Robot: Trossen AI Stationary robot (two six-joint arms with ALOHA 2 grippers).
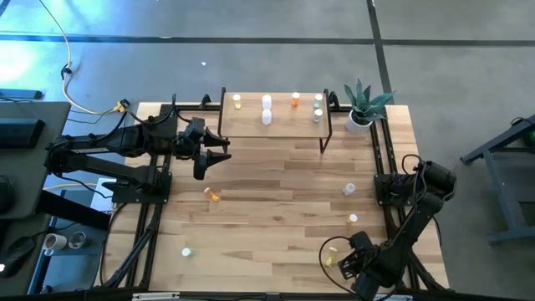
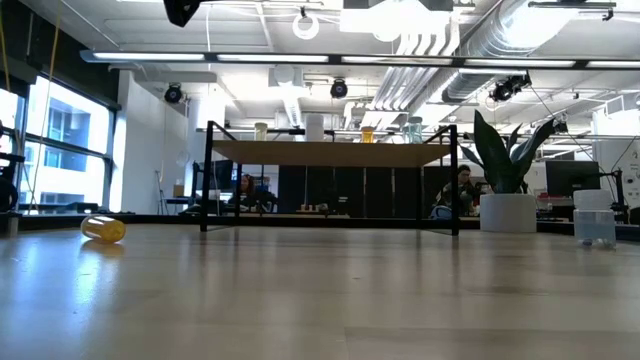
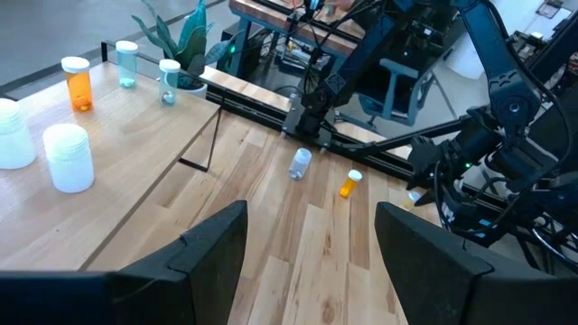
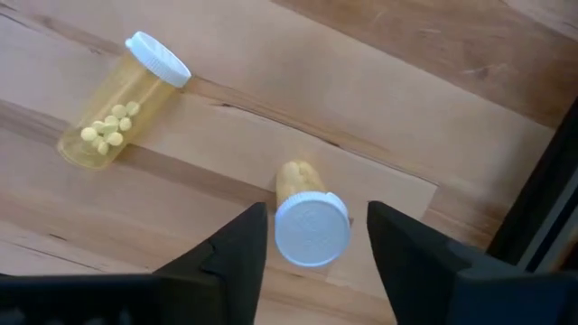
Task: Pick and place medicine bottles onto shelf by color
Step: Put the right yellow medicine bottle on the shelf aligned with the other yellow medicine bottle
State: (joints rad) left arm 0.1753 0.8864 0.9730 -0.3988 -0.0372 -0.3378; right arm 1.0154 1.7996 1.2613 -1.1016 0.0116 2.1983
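One yellow bottle [image 4: 312, 230] between the right gripper [image 4: 316, 212] fingers, white cap toward the wrist camera. Straddles it with jaws spread, a thin gap on each side, no grip. Hangs low over the table [image 1: 276, 176] at the near right corner. Just beside, a second yellow bottle [image 4: 113, 108] on its side, pills visible inside.

Farther out on the right half of the table: a clear bottle [image 1: 349, 190] and an orange bottle [image 1: 354, 219], apart from each other, both near the right rail. Left of centre, a lying orange bottle [image 1: 213, 194]; near the front left edge, a pale green bottle [image 1: 186, 251].

Left gripper [image 1: 224, 155]: jaws spread wide, nothing between them. Hovers above the table just off the shelf [image 1: 276, 125] at its left front corner.

Shelf at the table's far edge, six bottles upright on it. From left to right: one yellow shelf bottle [image 1: 237, 102], two white bottles [image 1: 267, 109] one behind the other, one orange shelf bottle [image 1: 295, 100], two pale green shelf bottles [image 1: 318, 108] one behind the other. Plant [image 1: 361, 107] in a white pot just right of the shelf.
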